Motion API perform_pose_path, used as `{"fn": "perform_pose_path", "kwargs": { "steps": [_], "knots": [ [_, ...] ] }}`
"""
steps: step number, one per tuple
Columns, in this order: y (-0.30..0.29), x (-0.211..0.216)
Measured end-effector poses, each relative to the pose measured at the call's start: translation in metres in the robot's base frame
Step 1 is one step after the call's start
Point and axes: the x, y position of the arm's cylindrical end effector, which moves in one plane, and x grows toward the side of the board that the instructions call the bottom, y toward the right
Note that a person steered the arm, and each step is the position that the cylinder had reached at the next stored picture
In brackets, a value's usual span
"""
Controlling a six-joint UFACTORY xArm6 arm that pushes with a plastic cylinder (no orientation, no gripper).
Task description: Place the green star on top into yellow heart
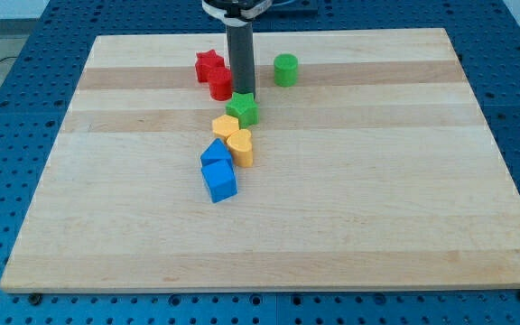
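Observation:
The green star lies near the board's top middle. My rod comes down from the view's top and my tip touches the star's upper edge. The yellow heart lies just below the star, with a yellow hexagon-like block between them on the left, touching both. The star's lower edge is close to the yellow blocks.
A red star and a red block lie left of the rod. A green cylinder lies to its right. Two blue blocks lie left and below-left of the yellow heart. The wooden board rests on a blue table.

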Motion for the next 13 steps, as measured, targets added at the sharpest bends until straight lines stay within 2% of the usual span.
{"fn": "perform_pose_path", "kwargs": {
  "steps": [2,4,5,6,10,13],
  "knots": [
    [-0.021,0.027],
    [-0.016,0.006],
    [-0.028,-0.012],
    [-0.059,-0.009],
    [-0.033,0.037],
    [-0.001,0.049]
  ]
}}
